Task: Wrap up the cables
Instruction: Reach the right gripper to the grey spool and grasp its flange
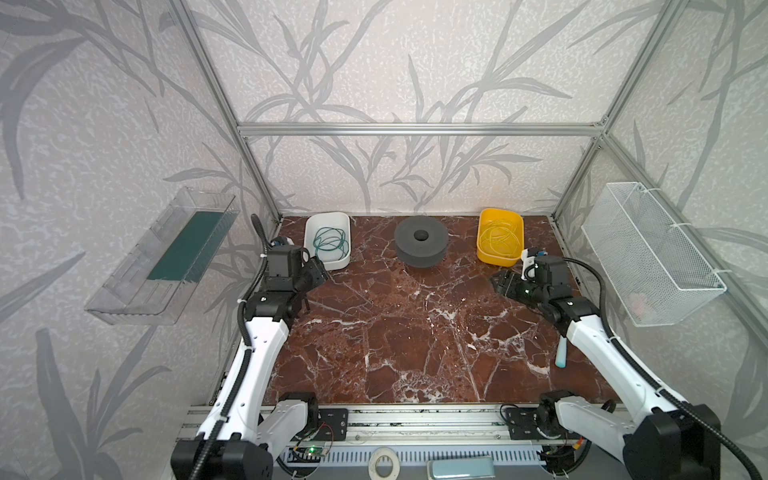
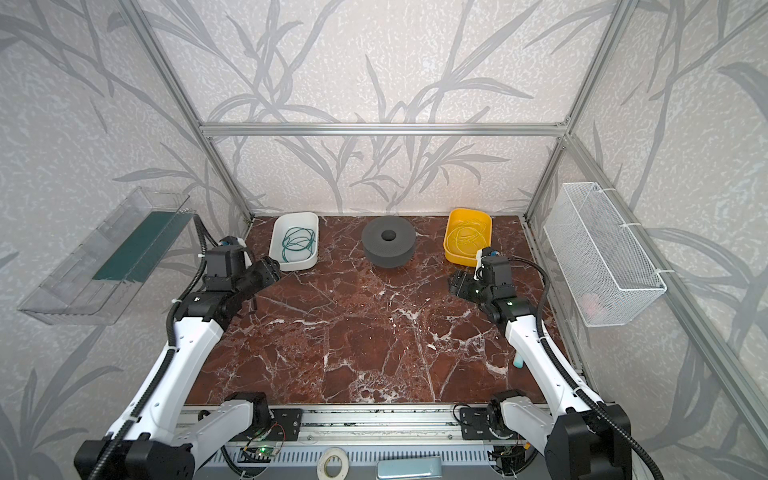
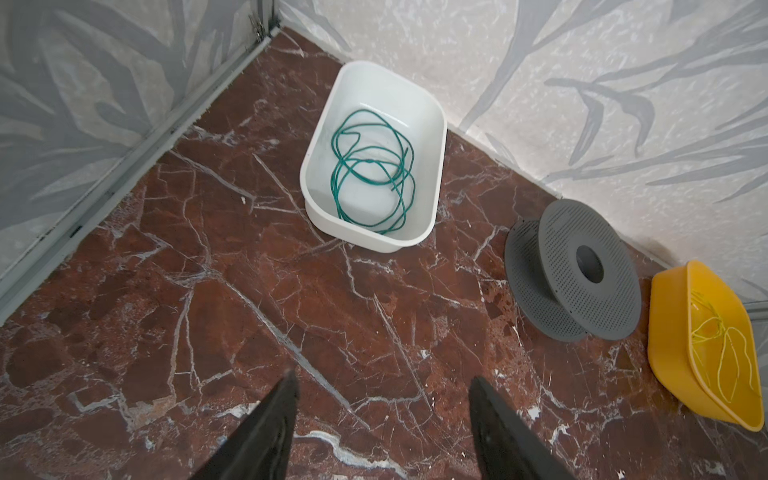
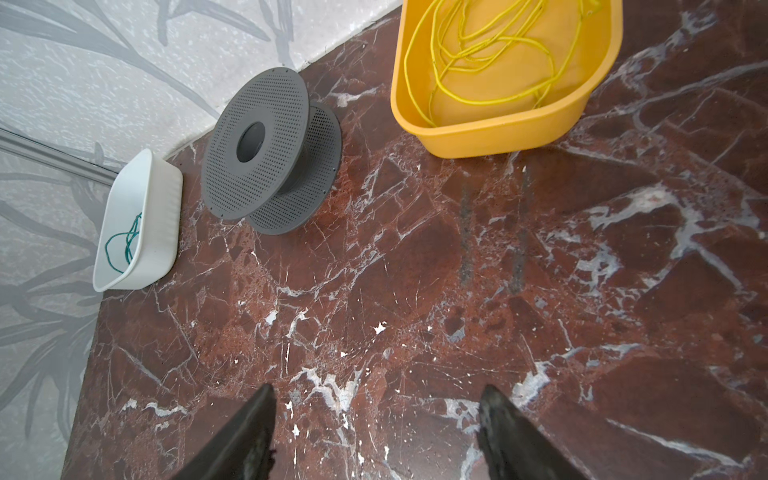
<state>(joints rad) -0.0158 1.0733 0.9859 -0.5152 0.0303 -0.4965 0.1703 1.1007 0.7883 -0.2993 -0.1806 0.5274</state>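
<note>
Red-brown marbled tabletop (image 1: 415,332) lying inside leaf-patterned walls. Green cable (image 3: 370,174) sitting loosely coiled in the white tub (image 3: 386,91) at the back left. Yellow cable (image 4: 490,54) lying looped in the yellow tub (image 4: 498,137) at the back right. Grey spool (image 1: 420,241) standing between the two tubs, touching neither. Left gripper (image 3: 382,378) hovering near the white tub, fingers standing apart, gripping nothing. Right gripper (image 4: 378,388) hovering just before the yellow tub, fingers likewise apart, nothing between them.
</note>
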